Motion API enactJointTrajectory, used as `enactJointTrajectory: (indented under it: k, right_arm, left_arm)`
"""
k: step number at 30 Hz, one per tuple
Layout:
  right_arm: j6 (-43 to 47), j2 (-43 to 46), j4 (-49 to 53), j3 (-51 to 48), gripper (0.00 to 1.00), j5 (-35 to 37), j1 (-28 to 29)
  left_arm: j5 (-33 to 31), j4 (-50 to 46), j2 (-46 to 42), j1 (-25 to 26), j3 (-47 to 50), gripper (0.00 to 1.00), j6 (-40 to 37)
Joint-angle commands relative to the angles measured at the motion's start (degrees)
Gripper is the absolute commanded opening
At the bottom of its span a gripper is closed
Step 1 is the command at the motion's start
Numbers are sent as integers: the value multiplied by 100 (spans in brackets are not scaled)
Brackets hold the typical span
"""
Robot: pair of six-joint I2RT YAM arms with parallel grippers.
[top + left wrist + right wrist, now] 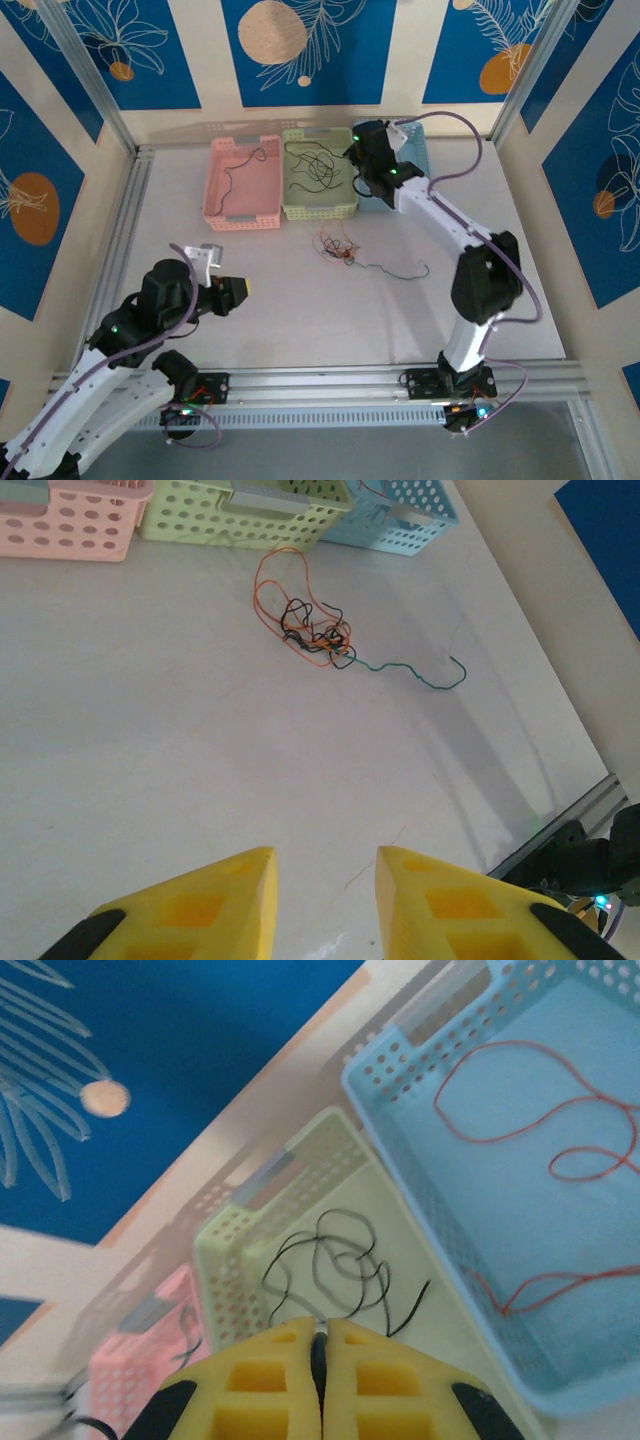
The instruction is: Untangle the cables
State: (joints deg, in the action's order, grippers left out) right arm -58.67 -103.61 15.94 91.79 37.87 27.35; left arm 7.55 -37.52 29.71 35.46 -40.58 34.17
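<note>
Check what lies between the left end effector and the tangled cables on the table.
Nothing: in the left wrist view the stretch from the left end effector to the tangled cables is bare white table; the top external view agrees.

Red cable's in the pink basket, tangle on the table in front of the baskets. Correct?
No: the red cable lies in the blue basket, not the pink one, as the right wrist view shows. The tangle is on the table, as you say.
</note>
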Motion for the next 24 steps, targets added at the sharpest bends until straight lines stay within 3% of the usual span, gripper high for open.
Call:
enactJointTrajectory:
  k: [1,13,19,22,24]
  right_arm:
    - [-89,-717,775,927,0,838,-29]
    - [-815,-2788,2277,3471,6,1311,-27]
    - [-1155,-2955,2240,3345,15,1068,-28]
    - [-1181,-2778,2043,2980,32,799,-27]
    - [-963,-2488,1481,2466,36,419,-29]
  left_arm:
    - [-131,-288,-9,-27,-52,32,-31]
    - [-87,-262,68,-27,-13,34,-129]
    - [-11,-221,69,-28,10,34,-153]
    - [36,-197,66,-24,25,34,-155]
    - [27,-181,33,-26,43,34,-155]
